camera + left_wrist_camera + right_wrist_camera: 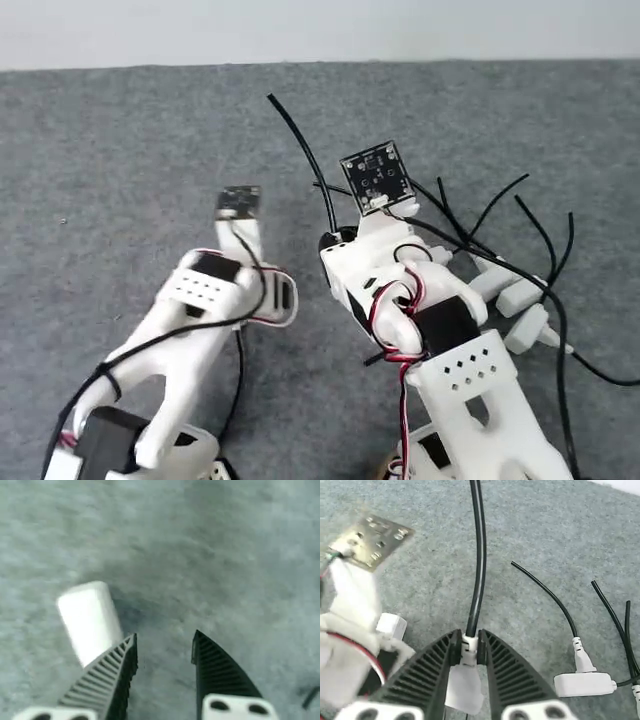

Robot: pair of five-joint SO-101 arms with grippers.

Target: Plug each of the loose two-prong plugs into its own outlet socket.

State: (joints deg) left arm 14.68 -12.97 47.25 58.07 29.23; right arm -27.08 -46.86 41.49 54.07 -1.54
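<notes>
White, with a black cord (479, 555), the plug (464, 685) sits clamped between my right fingers (515, 680); my left fingers (217, 667) stand apart.

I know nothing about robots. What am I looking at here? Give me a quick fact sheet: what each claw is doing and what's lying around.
Surface: grey mat covering the table
Right gripper: shut on a white plug
Held plug's lead: black cable running away from the jaws across the mat
Left gripper: open, holding nothing, low over the mat
Beside left gripper: white block just outside one finger; plug or socket, cannot tell
Elsewhere: loose white pieces with black leads, lying on the mat on the right arm's side
</notes>
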